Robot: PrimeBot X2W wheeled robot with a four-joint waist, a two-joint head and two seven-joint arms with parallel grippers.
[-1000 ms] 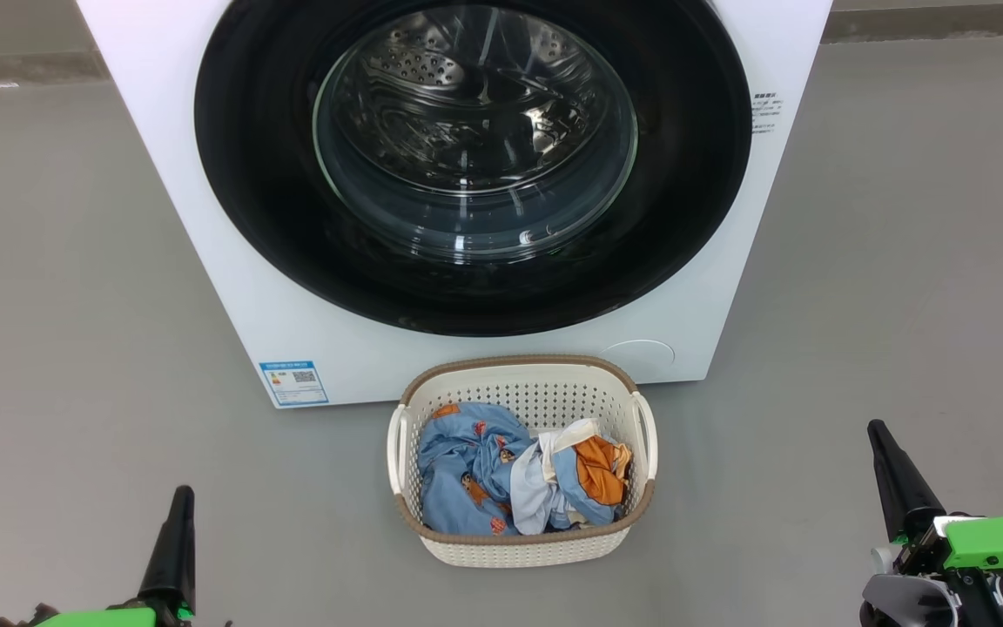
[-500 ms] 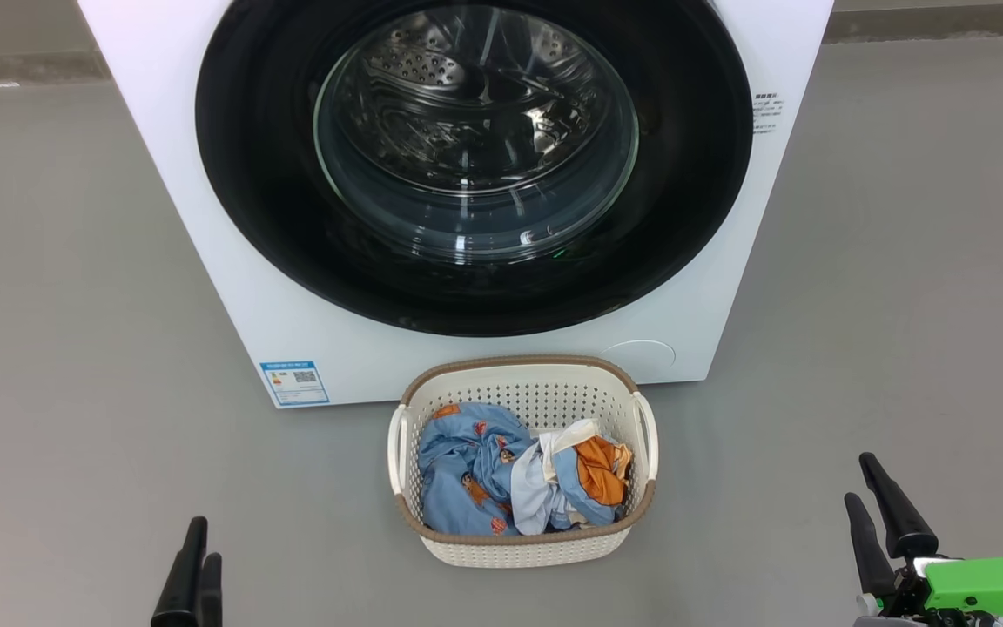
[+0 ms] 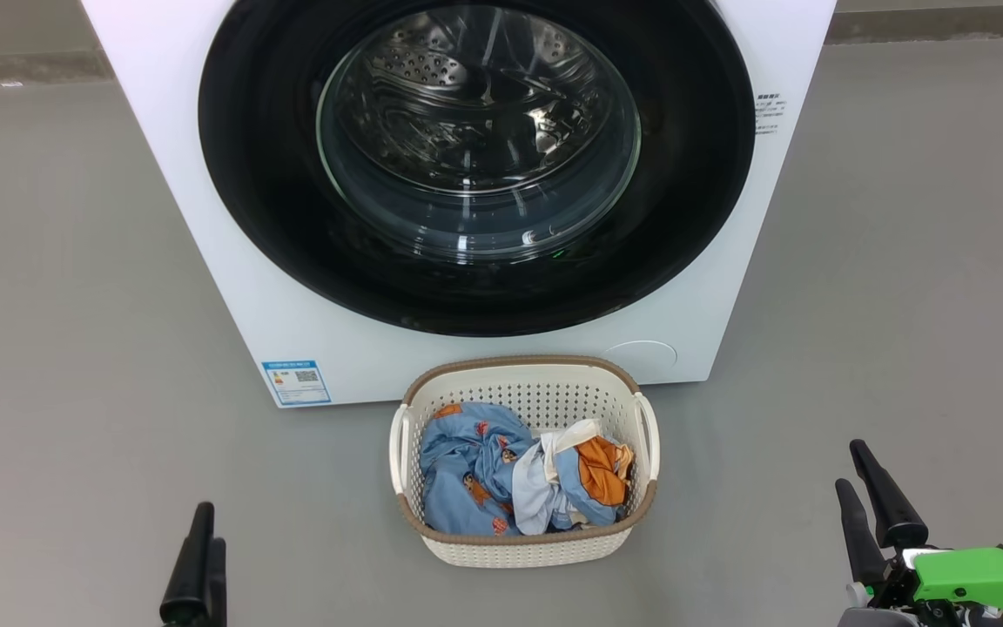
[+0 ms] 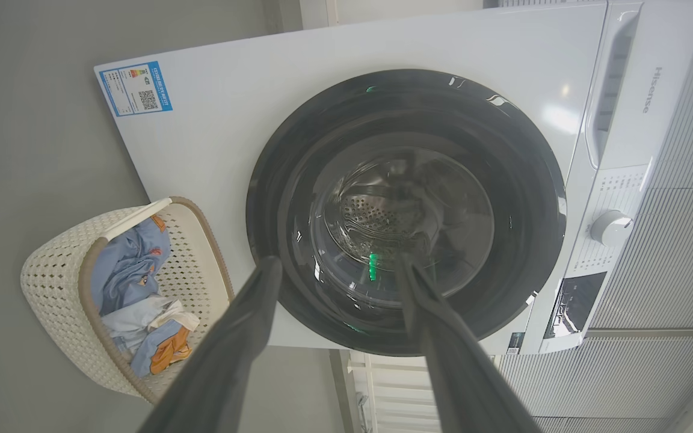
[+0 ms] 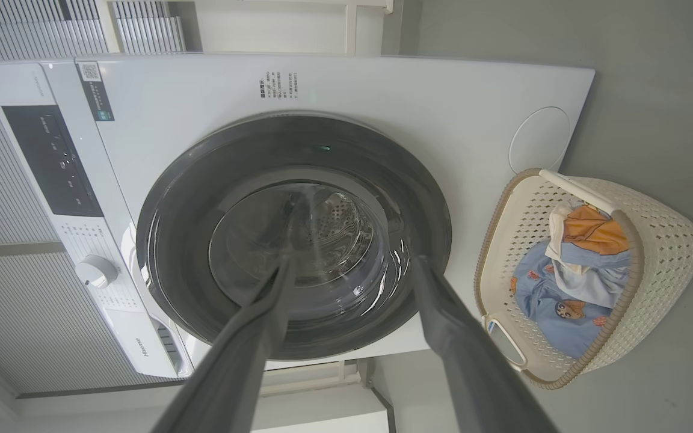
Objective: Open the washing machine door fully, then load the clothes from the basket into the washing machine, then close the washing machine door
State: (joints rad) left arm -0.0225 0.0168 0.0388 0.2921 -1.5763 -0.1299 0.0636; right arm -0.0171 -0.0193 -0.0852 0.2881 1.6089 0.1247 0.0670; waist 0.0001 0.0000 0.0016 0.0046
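Washing machine [image 3: 205, 226]: white front-loader standing on a grey floor [image 3: 75, 348], with a blue sticker [image 3: 296, 381] at its lower front corner on the robot's left.
Door [image 3: 266, 174]: shut flat against the front of the washing machine. It has a wide black rim and a clear glass bowl [image 3: 477, 174] at the centre, and the steel drum [image 3: 467, 70] shows through the glass.
Basket [image 3: 523, 549]: cream, on the floor just in front of the washing machine, under the lowest part of the door. Whether it touches the front panel cannot be told.
Clothes [image 3: 467, 470]: crumpled in the basket in front of the washing machine. They are light blue printed cloth, with a white piece and an orange patch toward the robot's right, and they lie below the brown rim.
Left gripper [image 3: 210, 525]: low and well out from the washing machine, on the robot's left. Its 2 fingers [image 4: 244, 337] are spread wide, with nothing between them and touching nothing. In the left wrist view they point at the door, one at the rim and the other at the glass.
Right gripper [image 3: 850, 463]: low and well out from the washing machine, on the robot's right. Its 2 fingers are parted just as wide, empty and in contact with nothing. In the right wrist view they also aim at the door.
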